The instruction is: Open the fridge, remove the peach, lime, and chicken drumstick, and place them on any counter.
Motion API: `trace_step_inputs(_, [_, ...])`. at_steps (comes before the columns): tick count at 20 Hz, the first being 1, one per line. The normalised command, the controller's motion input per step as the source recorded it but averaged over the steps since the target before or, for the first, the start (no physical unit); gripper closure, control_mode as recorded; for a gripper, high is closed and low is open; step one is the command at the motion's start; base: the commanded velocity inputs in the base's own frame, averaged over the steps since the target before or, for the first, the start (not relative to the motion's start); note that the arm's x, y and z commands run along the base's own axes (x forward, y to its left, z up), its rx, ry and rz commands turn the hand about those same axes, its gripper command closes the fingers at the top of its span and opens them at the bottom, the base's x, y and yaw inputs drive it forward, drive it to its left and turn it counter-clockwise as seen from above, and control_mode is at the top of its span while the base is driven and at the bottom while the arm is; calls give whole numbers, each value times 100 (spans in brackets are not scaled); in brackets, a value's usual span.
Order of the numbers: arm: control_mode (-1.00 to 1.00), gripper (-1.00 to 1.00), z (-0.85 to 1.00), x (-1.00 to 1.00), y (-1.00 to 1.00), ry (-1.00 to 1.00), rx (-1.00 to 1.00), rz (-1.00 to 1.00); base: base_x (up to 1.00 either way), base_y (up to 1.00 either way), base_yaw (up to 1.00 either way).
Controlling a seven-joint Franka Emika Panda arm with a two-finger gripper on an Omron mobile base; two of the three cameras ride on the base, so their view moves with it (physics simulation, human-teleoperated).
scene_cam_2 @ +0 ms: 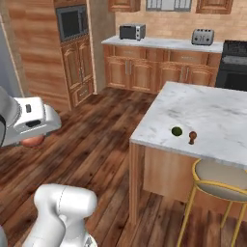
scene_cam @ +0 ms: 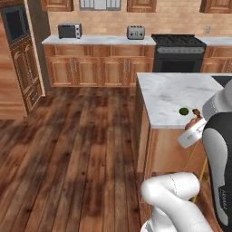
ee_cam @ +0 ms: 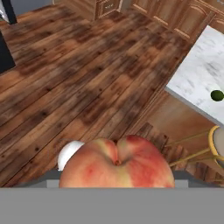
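Peach (ee_cam: pixel 117 162) sits pinched between the gripper (scene_cam_2: pixel 33 141) jaws above wooden floor (scene_cam: pixel 77 136); lime (scene_cam_2: pixel 177 130) and chicken drumstick (scene_cam_2: pixel 192 137) rest on the counter (scene_cam_2: pixel 212 116).

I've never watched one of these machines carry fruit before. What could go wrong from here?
The peach sits in the gripper over bare wooden floor, not yet above the counter; if the grip slips, it would likely drop and roll away. The lime and chicken drumstick lie near the counter's edge, so setting the peach down beside them could nudge one off. The stool tucked below may crowd a low approach.
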Motion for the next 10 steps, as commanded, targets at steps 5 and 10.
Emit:
trace_step_inputs(5, [100, 100, 0, 0, 0, 0, 0, 0, 14, -60, -18])
trace_step_inputs(10, [100, 100, 0, 0, 0, 0, 0, 0, 40, -76, -22])
